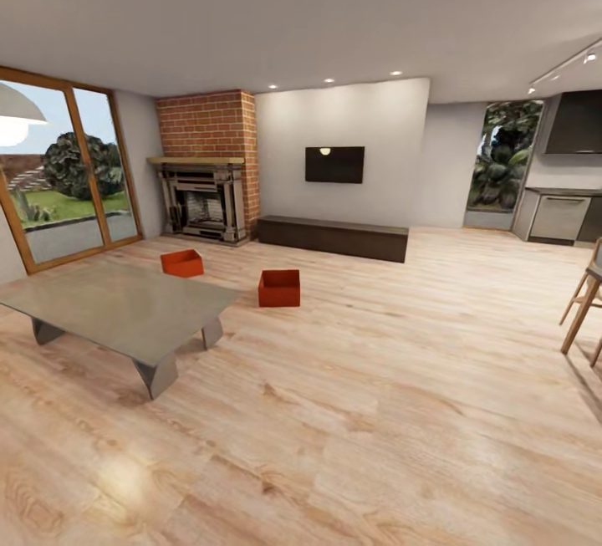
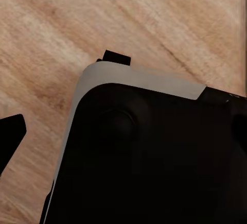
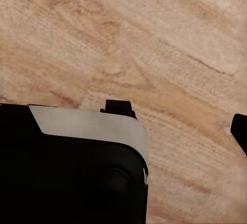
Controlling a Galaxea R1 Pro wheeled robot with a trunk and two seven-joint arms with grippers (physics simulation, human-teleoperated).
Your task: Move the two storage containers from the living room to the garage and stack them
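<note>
Living room, head view. Light wood-plank floor [image 1: 376, 412], glossy grain, fills the whole lower half from 3 to 9 o'clock; wide bare stretch in the middle and toward 5 o'clock. Plain pale back wall [image 1: 351, 124] at 12 o'clock with a small dark flat screen [image 1: 334, 164] mounted on it. Wood-framed glass doors [image 1: 58, 174] at 9 to 10 o'clock, garden behind. Red brick chimney [image 1: 209, 124] at 11 o'clock over a dark metal fireplace [image 1: 203, 203]. Long low dark bench [image 1: 333, 237] along the wall base at 12 o'clock, straight edges. Low table surface [image 1: 117, 303] at 8 to 9 o'clock, grey flat slab with angled corners, on bent plate legs; nothing on it. Kitchen unit [image 1: 562, 216] at 2 to 3 o'clock, wooden stool legs [image 1: 585, 303] at 3 o'clock, cut by the frame edge.

Two red-orange boxes, thin plain walls, open tops, both on the wood floor. One box [image 1: 182, 262] at 10 o'clock just beyond the table's far edge, turned a bit. Other box [image 1: 279, 288] nearer centre, at 11 o'clock, beside the table's right corner, bare floor all around it. The two are apart, not touching.

Left wrist view: black rounded robot body with grey rim [image 2: 139, 80] over wood planks, one dark fingertip [image 2: 11, 134] at the edge; left claw width cannot tell. Right wrist view: same black body with grey rim [image 3: 92, 123], dark fingertip [image 3: 240, 128] at the edge; right claw width cannot tell.
</note>
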